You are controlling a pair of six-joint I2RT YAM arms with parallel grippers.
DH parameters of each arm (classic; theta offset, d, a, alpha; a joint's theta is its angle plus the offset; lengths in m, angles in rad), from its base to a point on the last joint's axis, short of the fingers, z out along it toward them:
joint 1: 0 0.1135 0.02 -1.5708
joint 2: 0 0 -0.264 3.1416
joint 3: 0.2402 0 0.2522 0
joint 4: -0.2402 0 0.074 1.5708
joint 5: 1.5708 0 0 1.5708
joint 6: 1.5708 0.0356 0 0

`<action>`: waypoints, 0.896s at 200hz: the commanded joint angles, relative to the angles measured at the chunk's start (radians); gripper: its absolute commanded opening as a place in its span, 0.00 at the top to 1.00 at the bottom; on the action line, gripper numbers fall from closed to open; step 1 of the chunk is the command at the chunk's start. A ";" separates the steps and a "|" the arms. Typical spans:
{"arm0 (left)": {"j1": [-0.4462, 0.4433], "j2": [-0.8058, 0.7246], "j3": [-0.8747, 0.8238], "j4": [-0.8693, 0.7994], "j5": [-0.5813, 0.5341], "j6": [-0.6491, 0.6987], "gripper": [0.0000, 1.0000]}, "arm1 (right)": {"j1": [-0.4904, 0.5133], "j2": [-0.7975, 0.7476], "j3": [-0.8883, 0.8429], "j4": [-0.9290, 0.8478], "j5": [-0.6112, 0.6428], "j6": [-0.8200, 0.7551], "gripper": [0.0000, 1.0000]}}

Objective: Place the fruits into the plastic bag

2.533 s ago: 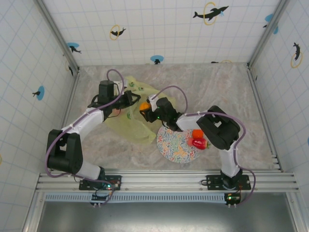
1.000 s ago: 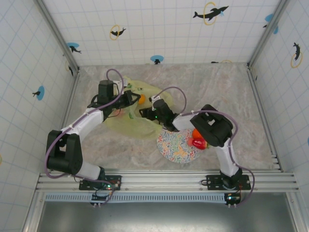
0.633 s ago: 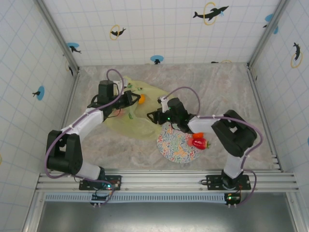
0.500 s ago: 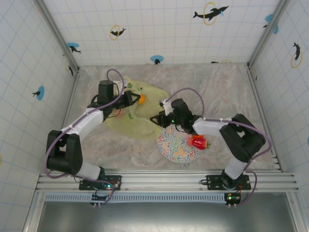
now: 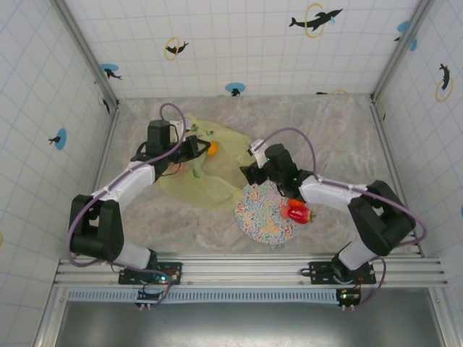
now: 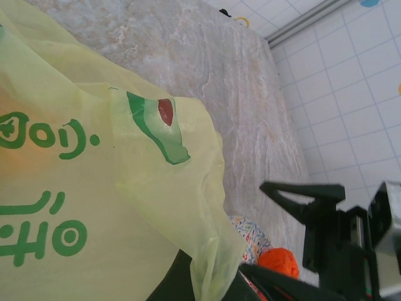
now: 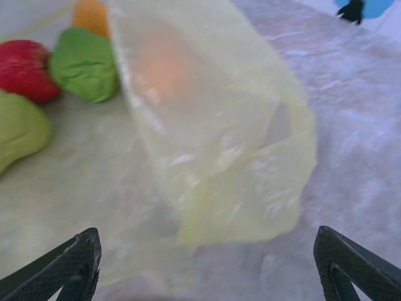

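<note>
The plastic bag (image 6: 94,188), yellow-green with green print and a green-and-red motif, is filling the left side, its crinkled edge hanging down at bottom centre. Beyond it the marbled table (image 6: 213,69) is stretching toward a tiled wall (image 6: 338,81). At lower right the black right gripper (image 6: 255,227) is reaching in, jaws spread apart, with an orange fruit (image 6: 279,261) sitting on the speckled plate (image 6: 249,229) just beside it.

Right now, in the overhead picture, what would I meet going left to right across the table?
Left claw pinching the plastic bag, orange fruit inside it, right claw open, red fruit on the speckled plate.
</note>
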 commanded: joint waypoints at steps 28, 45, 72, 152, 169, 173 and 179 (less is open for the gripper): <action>0.007 -0.009 0.018 -0.016 0.007 0.014 1.00 | 0.010 0.183 0.171 0.024 0.091 -0.101 0.07; 0.006 -0.009 0.017 -0.015 0.009 0.013 1.00 | 0.023 0.242 0.222 0.011 0.084 -0.104 0.08; 0.007 -0.012 0.015 -0.014 0.009 0.013 1.00 | 0.043 0.300 0.247 0.035 0.141 -0.107 0.14; 0.007 -0.015 0.017 -0.014 0.007 0.014 1.00 | 0.072 0.233 0.161 0.148 0.336 -0.100 0.96; 0.007 -0.015 0.018 -0.013 0.007 0.013 1.00 | 0.075 0.184 0.135 0.137 0.325 -0.091 1.00; 0.007 -0.013 0.016 -0.013 0.008 0.014 1.00 | 0.076 0.171 0.130 0.130 0.318 -0.090 1.00; 0.007 -0.012 0.017 -0.013 0.011 0.014 1.00 | 0.077 0.153 0.122 0.123 0.306 -0.089 1.00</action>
